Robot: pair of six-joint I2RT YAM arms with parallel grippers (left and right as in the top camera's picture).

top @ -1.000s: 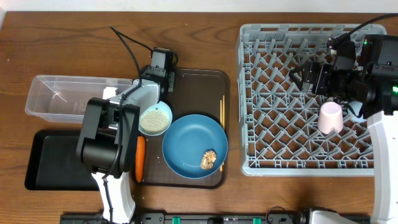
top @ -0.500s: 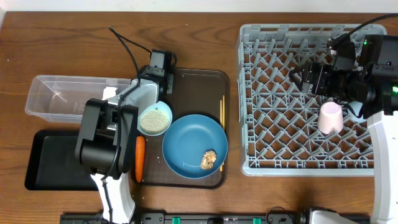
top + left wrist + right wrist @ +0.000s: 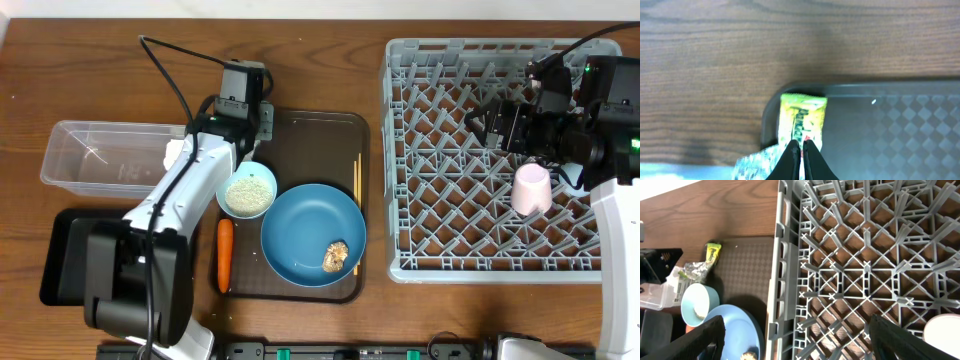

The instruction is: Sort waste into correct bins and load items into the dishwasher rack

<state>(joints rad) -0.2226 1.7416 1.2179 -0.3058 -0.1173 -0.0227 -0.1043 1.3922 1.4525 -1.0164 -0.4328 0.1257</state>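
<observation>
Biggest first: the large square grey plastic dishwasher rack (image 3: 440, 150) fills the right third of the overhead frame, pegs all over. My R gripper (image 3: 797, 330) hangs over its upper right part, jaws spread wide w/ nothing between them. The R wrist cam looks down at a slant thru the gap at the lattice. A small pink cup (image 3: 530, 188) sits inside the rack, mid-right (can't tell from here if it's mouth up or down).

Centre of frame: dark brown rectangular serving tray (image 3: 315, 140). Lower left: shallow black rectangular tray (image 3: 62, 262), partly under my L arm's base. Just above it is the clear rectangular plastic tub (image 3: 95, 155), on the table left of the brown tray.

On the brown tray, the large round blue plate (image 3: 300, 230) sits lower centre, w/ a small brown food lump (image 3: 336, 256) on its lower right part. The white-and-pale-blue bowl (image 3: 271, 186) is right up against the plate's upper left edge, white rice grains (image 3: 247, 194) inside. An orange carrot (image 3: 225, 255) lies lengthwise along the tray's left edge, below the bowl. Thin wooden chopsticks (image 3: 356, 190) lie along the right edge, beside the plate.

Smallest bit: the yellow-green crinkled wrapper (image 3: 802, 117) is in the tray's upper left corner. My L gripper (image 3: 801, 150) is pinched closed on nothing, above it. On the L wrist cam the tips meet at bottom centre of frame.
</observation>
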